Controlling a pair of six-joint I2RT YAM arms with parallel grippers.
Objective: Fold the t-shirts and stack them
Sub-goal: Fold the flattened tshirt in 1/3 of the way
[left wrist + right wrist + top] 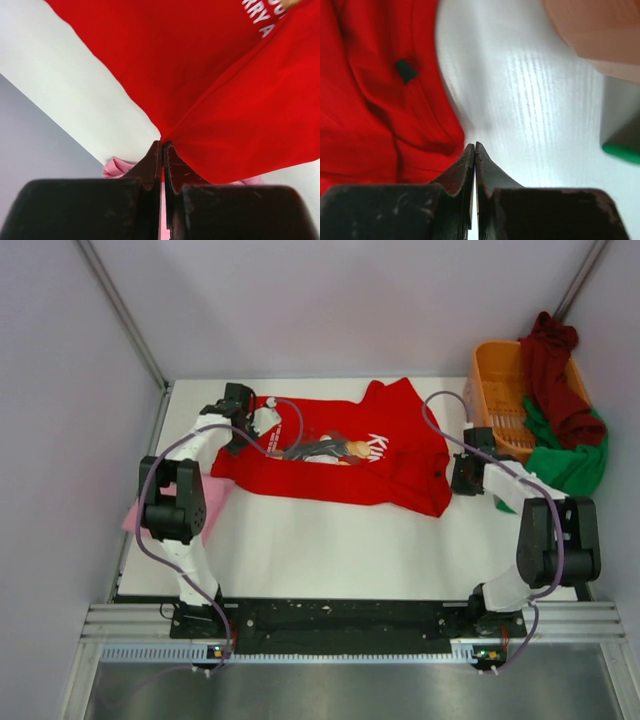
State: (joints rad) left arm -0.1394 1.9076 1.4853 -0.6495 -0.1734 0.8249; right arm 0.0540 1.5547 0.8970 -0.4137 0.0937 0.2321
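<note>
A bright red t-shirt [340, 455] with a dark chest graphic and white lettering lies spread across the middle of the table. My left gripper [243, 440] is at its left end, shut on a corner of the red cloth [225, 100], which fans out from the fingertips [163, 143]. My right gripper [449, 480] sits at the shirt's right edge with its jaws shut tip to tip [474, 145]; no cloth shows between them, and the red shirt [380, 100] lies just to their left. A pink t-shirt [132, 515] lies at the table's left edge, also under the left gripper [117, 167].
An orange slotted basket [495, 380] stands at the back right, with a maroon t-shirt [555, 370] draped over it and a green t-shirt [570, 460] hanging at its near side. Basket [600, 35] and green cloth [622, 150] lie right of the right gripper. Walls enclose the table.
</note>
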